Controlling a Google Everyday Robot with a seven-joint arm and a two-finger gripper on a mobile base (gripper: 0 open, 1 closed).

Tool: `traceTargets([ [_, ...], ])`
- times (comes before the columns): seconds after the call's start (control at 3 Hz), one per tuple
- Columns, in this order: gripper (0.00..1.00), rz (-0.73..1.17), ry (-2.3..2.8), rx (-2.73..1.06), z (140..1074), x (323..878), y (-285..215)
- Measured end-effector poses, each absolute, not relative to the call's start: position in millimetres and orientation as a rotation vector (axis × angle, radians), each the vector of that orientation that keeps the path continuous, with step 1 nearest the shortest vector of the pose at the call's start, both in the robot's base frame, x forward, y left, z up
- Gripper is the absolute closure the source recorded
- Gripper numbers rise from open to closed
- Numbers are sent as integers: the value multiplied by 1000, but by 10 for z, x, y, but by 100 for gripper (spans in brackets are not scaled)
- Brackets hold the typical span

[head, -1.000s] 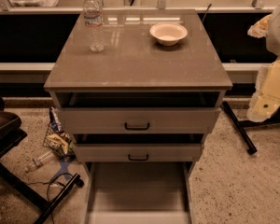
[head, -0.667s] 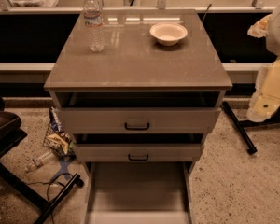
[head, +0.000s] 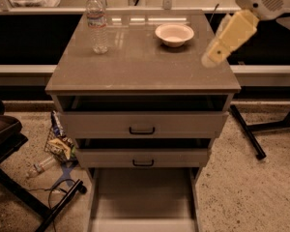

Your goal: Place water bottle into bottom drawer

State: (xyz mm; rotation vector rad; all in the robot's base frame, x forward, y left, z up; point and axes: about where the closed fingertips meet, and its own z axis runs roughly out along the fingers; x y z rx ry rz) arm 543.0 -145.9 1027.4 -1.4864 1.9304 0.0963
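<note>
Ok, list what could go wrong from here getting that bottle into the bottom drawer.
1. The gripper hangs at the right and the water bottle stands back left. The bowl sits roughly between them and could get clipped.
2. The bottle is tall, slim and upright, so an off-centre touch may topple it.
3. The upper drawers jut out above the bottom drawer, so the bottle could catch their fronts going down.
</note>
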Motion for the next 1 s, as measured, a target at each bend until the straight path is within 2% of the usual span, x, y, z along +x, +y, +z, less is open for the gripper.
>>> traceTargets([
  [0.33,0,230,1765,-1355,10476,5893,-1049],
  [0.67,0,293,1640,-1232,10699,6104,-764],
  [1.0,0,348,1593,-1130,10534,6211,-479],
])
